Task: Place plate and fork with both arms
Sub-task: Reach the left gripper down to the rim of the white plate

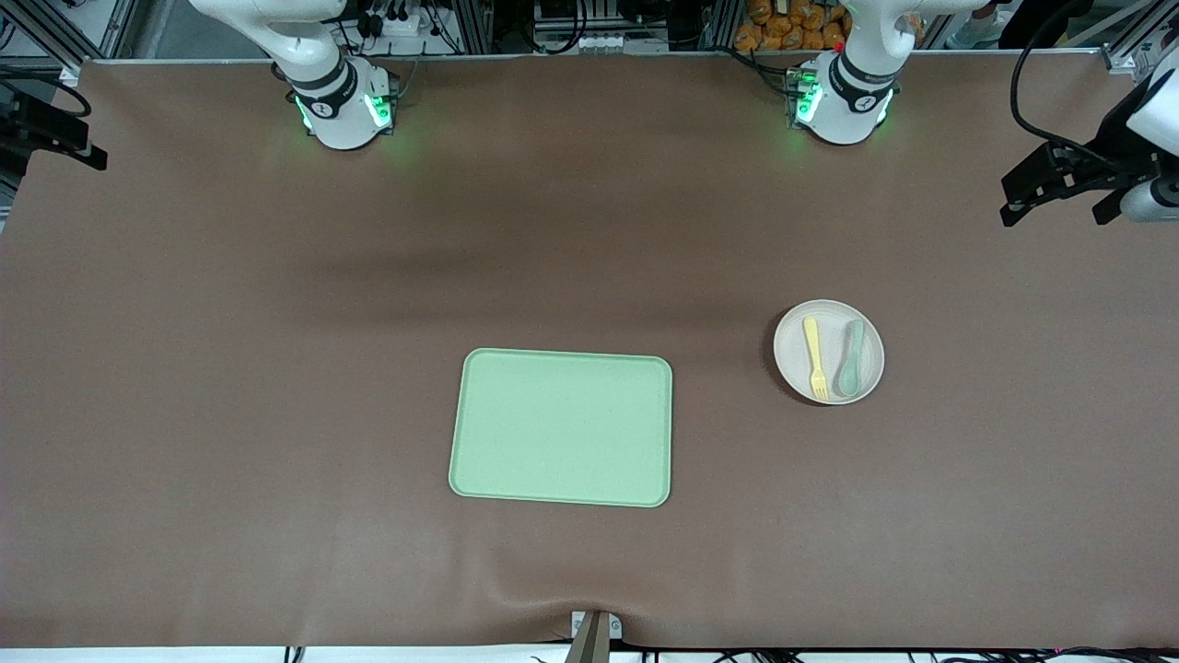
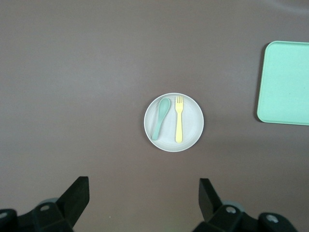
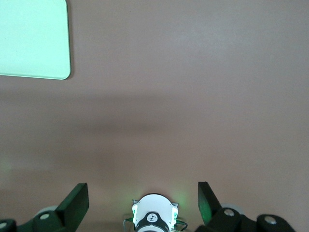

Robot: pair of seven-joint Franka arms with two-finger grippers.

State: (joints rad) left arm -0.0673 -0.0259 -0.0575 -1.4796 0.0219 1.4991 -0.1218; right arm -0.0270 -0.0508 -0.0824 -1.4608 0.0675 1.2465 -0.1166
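The small beige plate lies on the brown table toward the left arm's end. On it lie the pale-yellow fork and, beside it, a teal spoon. The left wrist view shows the plate, fork and spoon from high above. My left gripper is open and empty, high over bare table between the plate and its own base. My right gripper is open and empty, high over bare table.
A rectangular light-green tray lies mid-table, nearer the front camera than the arm bases; it also shows in the left wrist view and the right wrist view. Dark hardware juts in at both table ends.
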